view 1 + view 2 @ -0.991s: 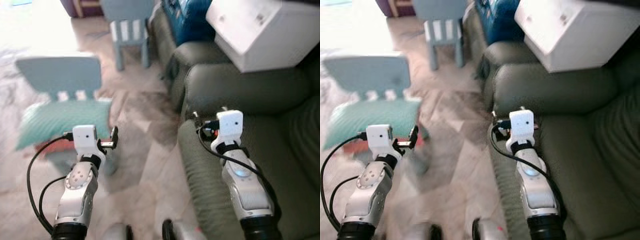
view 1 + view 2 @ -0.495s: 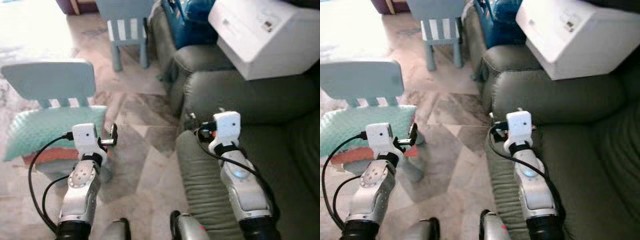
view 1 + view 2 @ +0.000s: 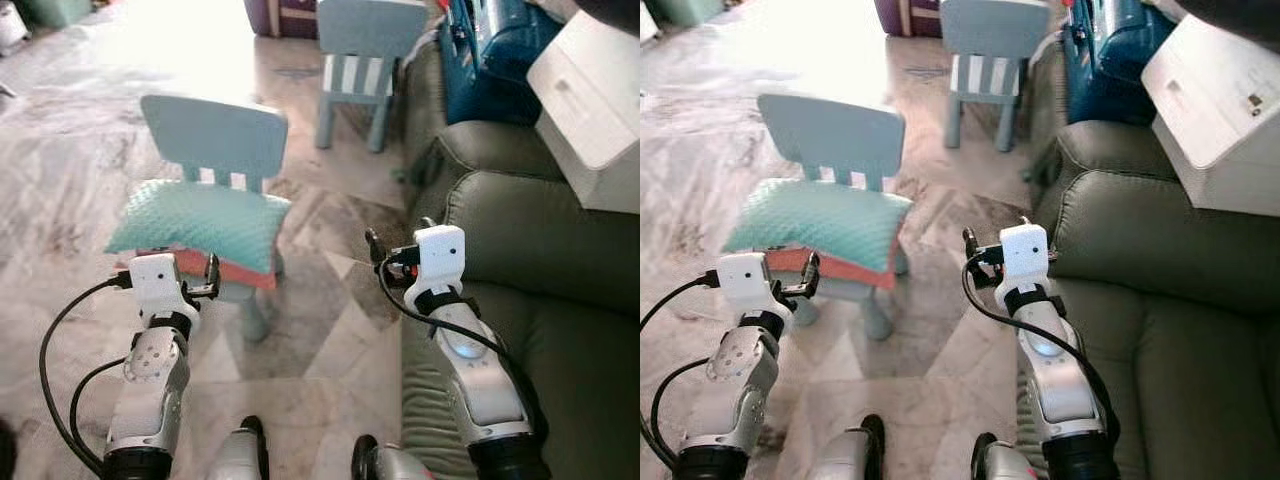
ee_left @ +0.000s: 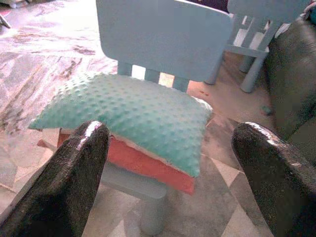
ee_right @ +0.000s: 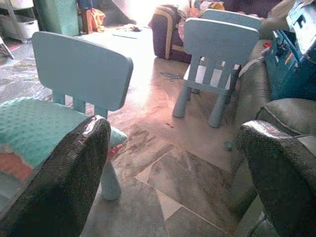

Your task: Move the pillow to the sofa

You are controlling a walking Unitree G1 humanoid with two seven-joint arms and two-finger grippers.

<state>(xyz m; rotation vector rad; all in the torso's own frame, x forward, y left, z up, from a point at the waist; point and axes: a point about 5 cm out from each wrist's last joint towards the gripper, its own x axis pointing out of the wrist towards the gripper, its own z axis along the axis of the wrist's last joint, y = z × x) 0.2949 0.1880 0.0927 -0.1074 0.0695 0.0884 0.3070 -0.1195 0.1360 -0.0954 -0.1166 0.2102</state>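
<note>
A teal dotted pillow [image 3: 195, 222] lies on the seat of a small light-blue chair [image 3: 214, 130], on top of an orange cushion [image 3: 225, 268]. The dark green sofa [image 3: 540, 250] is on the right. My left gripper [image 3: 198, 276] is open and empty, held just short of the chair's front edge, apart from the pillow [image 4: 128, 111]. My right gripper [image 3: 385, 250] is also open and empty. It hovers over the floor beside the sofa's arm, to the right of the chair [image 5: 81, 69].
A second light-blue chair [image 3: 365, 40] stands farther back by the sofa's end. A blue bag [image 3: 495, 50] and a white box [image 3: 590, 100] rest on the sofa. A purple seat [image 3: 282, 15] sits at the far back. Marble floor [image 3: 320, 350] lies between chair and sofa.
The whole view has swung so the chair with the pillow sits nearer the middle and the sofa farther right. Both arms keep their pose, with the grippers still open.
</note>
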